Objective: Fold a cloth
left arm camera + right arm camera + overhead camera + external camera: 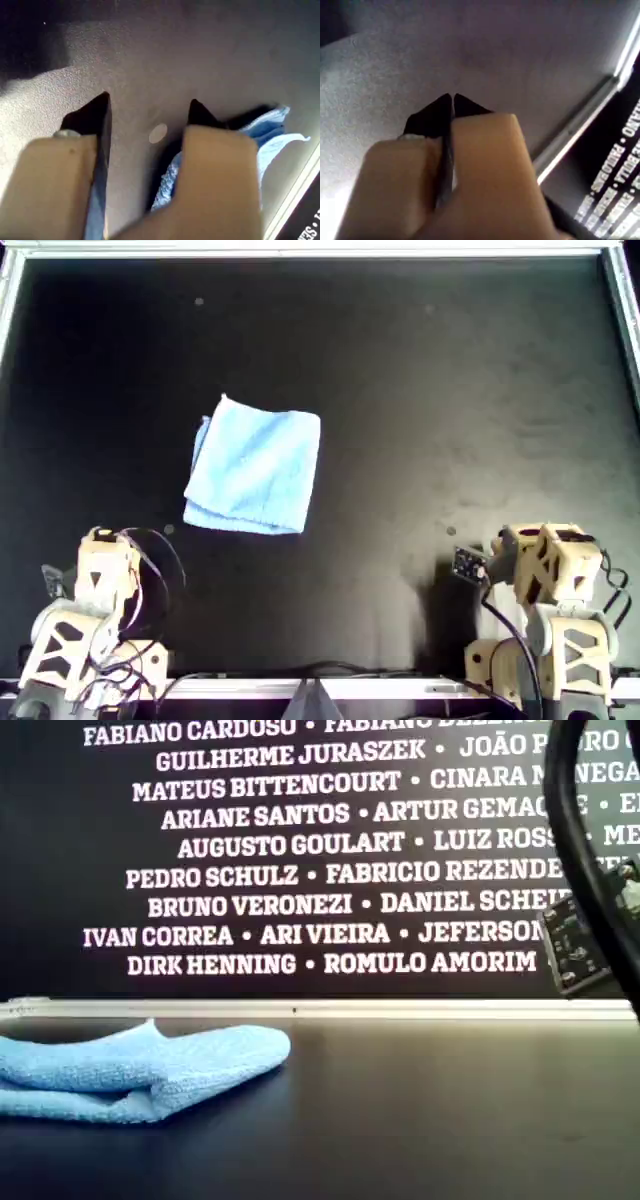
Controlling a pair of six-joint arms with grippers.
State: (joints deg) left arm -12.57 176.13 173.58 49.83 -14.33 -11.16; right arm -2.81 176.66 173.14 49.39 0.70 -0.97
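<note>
The thin light blue woven cloth (254, 469) lies folded, just beyond the released left pincer (149, 107). The right pincer (452, 98) is clenched on nothing, well apart from it; both look parked, folding apparently done.

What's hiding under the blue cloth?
The cloth lies folded on the black table, so its own lower layer peeks out beneath the top one. Whether anything else lies under it cannot be seen, because the fabric covers that spot.
</note>
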